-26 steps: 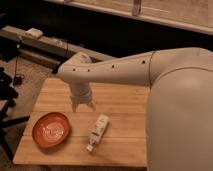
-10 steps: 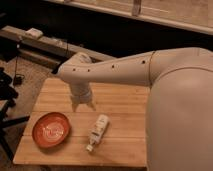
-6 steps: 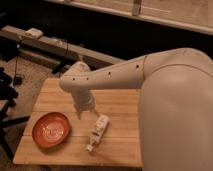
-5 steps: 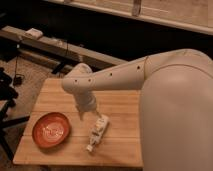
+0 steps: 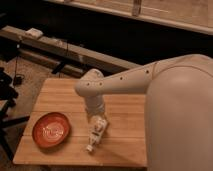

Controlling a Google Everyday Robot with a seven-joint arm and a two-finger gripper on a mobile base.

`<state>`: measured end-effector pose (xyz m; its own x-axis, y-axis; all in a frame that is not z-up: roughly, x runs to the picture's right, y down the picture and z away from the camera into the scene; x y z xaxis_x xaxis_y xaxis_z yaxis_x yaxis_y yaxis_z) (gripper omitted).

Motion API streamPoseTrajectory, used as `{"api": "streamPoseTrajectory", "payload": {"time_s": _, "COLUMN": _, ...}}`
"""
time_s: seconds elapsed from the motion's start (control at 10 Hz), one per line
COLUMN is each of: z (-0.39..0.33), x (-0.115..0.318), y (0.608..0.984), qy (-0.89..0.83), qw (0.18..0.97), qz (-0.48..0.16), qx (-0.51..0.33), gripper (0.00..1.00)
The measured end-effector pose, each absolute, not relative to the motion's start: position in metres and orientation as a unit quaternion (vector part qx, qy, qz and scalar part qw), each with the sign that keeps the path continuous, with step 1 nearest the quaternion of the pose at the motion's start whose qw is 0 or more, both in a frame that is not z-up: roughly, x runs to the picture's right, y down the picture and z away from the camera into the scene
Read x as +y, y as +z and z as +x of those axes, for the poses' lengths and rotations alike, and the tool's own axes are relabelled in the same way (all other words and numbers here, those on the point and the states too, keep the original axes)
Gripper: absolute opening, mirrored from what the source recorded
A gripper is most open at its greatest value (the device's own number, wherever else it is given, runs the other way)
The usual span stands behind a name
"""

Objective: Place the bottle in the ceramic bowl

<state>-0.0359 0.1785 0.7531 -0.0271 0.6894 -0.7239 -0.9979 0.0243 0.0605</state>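
pale wood makes up the table (image 5: 60, 95), lit warm against a dark floor. on it lies the bottle (image 5: 96, 135), flat on its side, its narrow white cap pointing to about 7 o'clock and its wider end to about 1 o'clock. the bowl (image 5: 60, 137), orange-red with a whitish pattern in the middle, sits at about 9 o'clock from the bottle, near it but apart, with nothing in it. the arm (image 5: 120, 82) reaches in from the big white body (image 5: 180, 115) at 3 o'clock and bends straight down over the table. the gripper (image 5: 98, 120) hangs at the bottle's wider end, right at it or just above; whether it touches cannot be told, but it is partly spread. beyond the table, toward 11 o'clock, a long dark beam (image 5: 75, 50) runs across the floor with a small white box (image 5: 34, 32) on it.
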Motion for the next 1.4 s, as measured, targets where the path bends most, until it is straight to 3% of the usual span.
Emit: {"api": "streamPoseTrajectory", "payload": {"time_s": 1.4, "z": -0.037, "x": 0.225, "y": 0.792, "qy": 0.645, "qw": 0.611, "qz": -0.34, "qx": 0.31, "gripper": 0.65}}
